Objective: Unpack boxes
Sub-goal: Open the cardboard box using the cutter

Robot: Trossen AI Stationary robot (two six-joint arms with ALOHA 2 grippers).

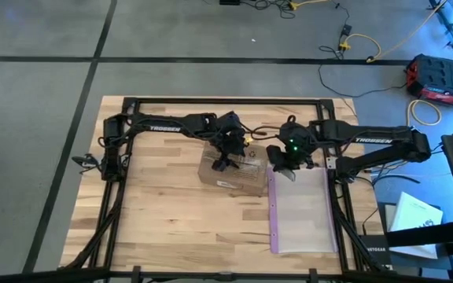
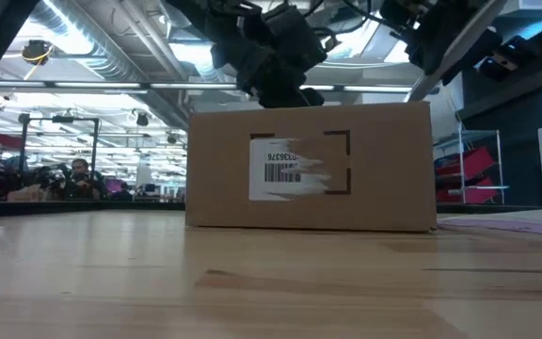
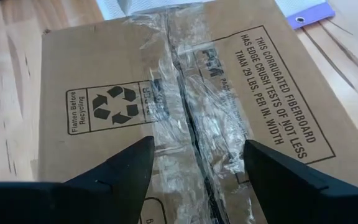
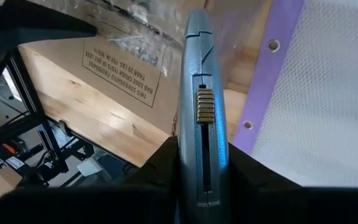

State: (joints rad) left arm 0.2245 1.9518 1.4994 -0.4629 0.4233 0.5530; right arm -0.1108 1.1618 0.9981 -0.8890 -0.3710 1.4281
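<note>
A brown cardboard box (image 1: 230, 174) rests flat on the table, with clear tape along its top seam (image 3: 188, 118) and a pale barcode label (image 2: 290, 169) on its near side. My left gripper (image 3: 199, 143) is open above the box top, one finger on each side of the seam. My right gripper (image 1: 284, 167) hangs just right of the box, over the bag's far end, shut on a grey knife-like tool (image 4: 201, 74). The tool's front end points toward the box's edge (image 4: 117, 62). My left gripper comes at the box top from above, its fingers (image 3: 129, 165) spread across the taped seam; I cannot tell whether they touch the cardboard. My right gripper pinches the tool's handle (image 4: 213, 155) near its rear end between both fingers. The tool lies along the fingers and sticks out ahead of them, lifted clear of the table.
A clear plastic bag with a purple holed edge (image 1: 305, 208) lies flat to the right of the box, reaching toward the near edge. Bare wood (image 1: 156, 220) lies left of and in front of the box. The black frame (image 1: 226, 101) runs along the table's far edge.
</note>
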